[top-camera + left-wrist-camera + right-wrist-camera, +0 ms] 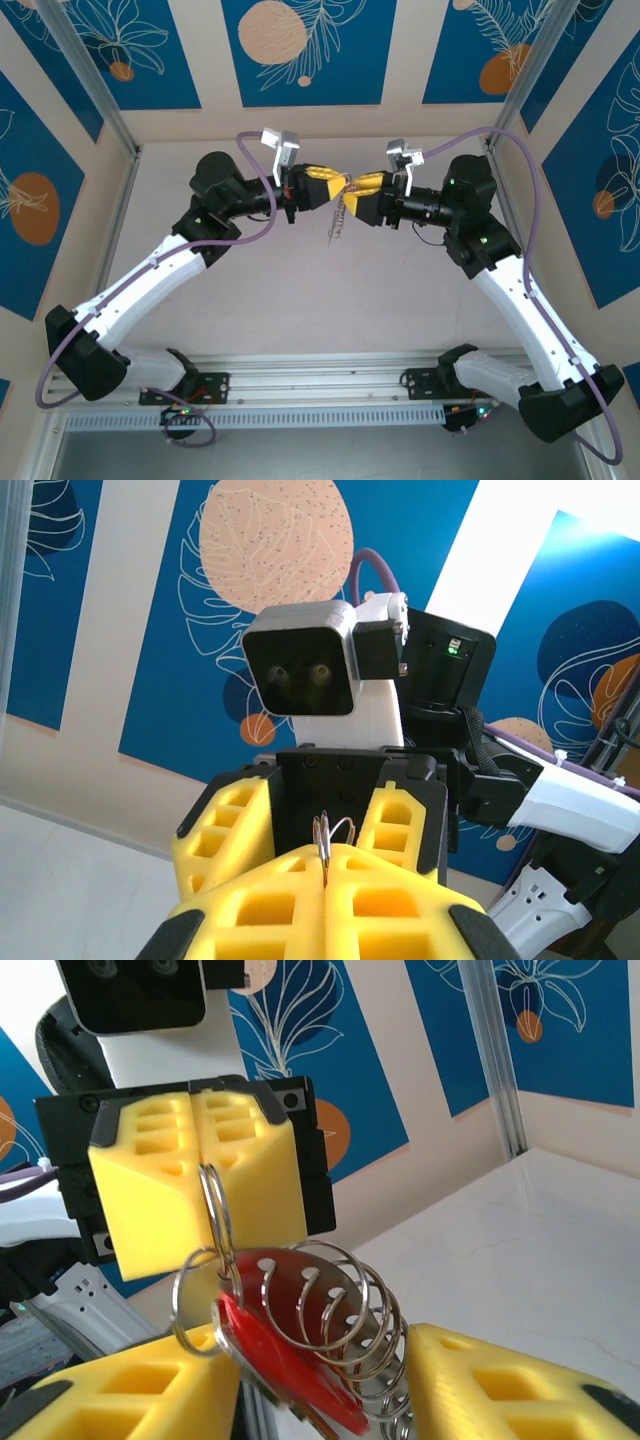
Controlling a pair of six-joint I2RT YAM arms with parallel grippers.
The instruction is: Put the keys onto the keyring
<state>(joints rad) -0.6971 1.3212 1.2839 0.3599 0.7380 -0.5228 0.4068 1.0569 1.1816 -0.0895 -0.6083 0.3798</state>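
Both grippers meet in mid-air over the table. My left gripper [333, 187] [325, 872] [205, 1175] is shut on the keyring's thin wire ring [322, 838] [213, 1210], held edge-on. That ring runs down to the red-headed key [285, 1360], which lies against a flat silver plate with a row of holes [300, 1272] carrying several wire rings. My right gripper [360, 188] [325, 1385] is closing on this key bundle, one yellow finger on each side. A short chain of silvery rings [339, 217] dangles below the fingertips.
The white table [330, 300] lies well below both grippers. Patterned blue and beige walls [300, 50] and metal corner posts [95, 85] enclose it. The arm bases sit on the rail [320, 385] at the near edge.
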